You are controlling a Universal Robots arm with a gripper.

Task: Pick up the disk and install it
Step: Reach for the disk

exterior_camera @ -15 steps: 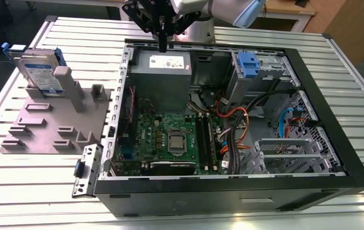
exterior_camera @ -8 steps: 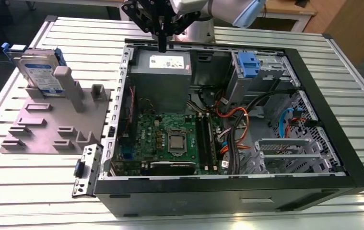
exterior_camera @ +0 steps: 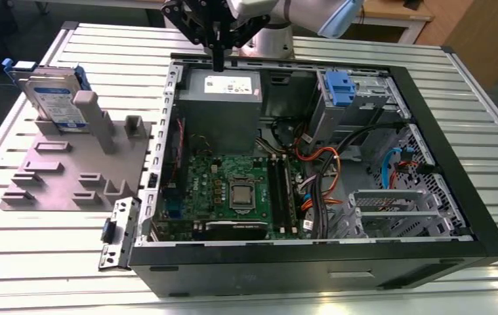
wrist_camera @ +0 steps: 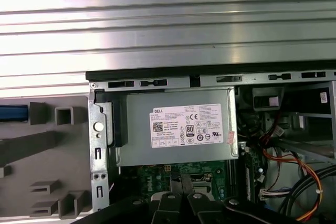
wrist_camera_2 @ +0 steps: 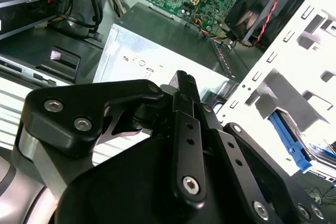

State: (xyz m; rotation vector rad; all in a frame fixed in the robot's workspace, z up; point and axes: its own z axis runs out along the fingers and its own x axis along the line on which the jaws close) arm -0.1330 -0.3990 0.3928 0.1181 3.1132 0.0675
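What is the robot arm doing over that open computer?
The arm's gripper hangs shut and empty just above the power supply inside the open computer case. The disk it is meant to install stands upright in a grey holder on the table, beside the case at the exterior view's left. The disk has not been picked up yet.

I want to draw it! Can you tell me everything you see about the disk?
The disk is a flat silver rectangle with a white-and-blue label, framed in bright blue plastic. It stands upright on edge in the grey holder plate at the exterior view's left, outside the computer case. The gripper hangs apart from it.
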